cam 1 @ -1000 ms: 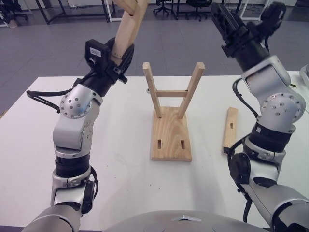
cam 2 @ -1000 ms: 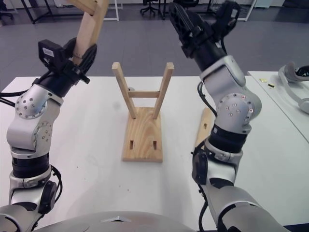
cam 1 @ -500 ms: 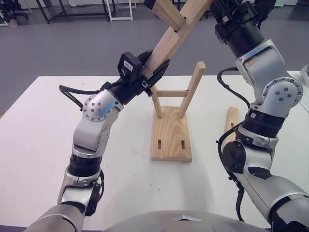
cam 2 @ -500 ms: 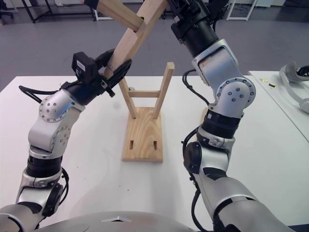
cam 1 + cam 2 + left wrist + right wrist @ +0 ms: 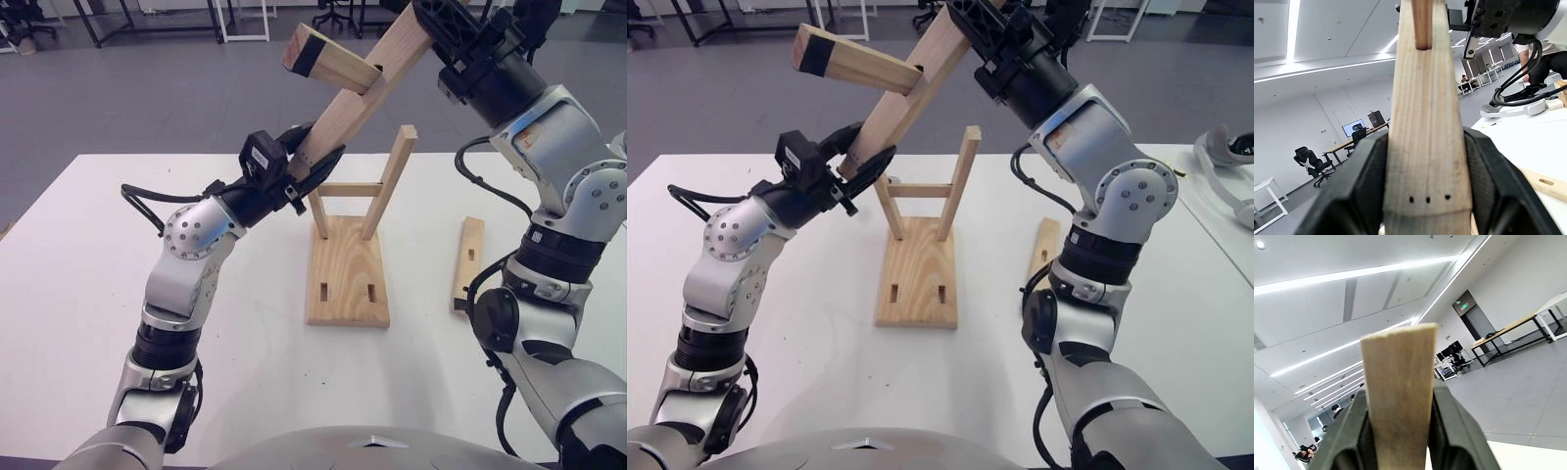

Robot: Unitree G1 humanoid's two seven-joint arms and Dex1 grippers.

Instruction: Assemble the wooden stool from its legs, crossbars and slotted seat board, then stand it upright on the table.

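Easily could drop or twist the leg (image 5: 362, 93) if pulled two ways at once, or knock it on the standing legs (image 5: 387, 186) in the seat board (image 5: 348, 284). Pinched tight low down by the left gripper (image 5: 312, 157), high up by the right gripper (image 5: 436, 29). Held in the air over the table (image 5: 88, 255), above the board's far end. Slants up to the right, end to end, with a crossbar (image 5: 333, 61) poking out up and left.

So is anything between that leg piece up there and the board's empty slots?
Nothing visible. The leg piece hangs above; both empty slots lie bare at the seat board's near end, the fitted legs at its far end.
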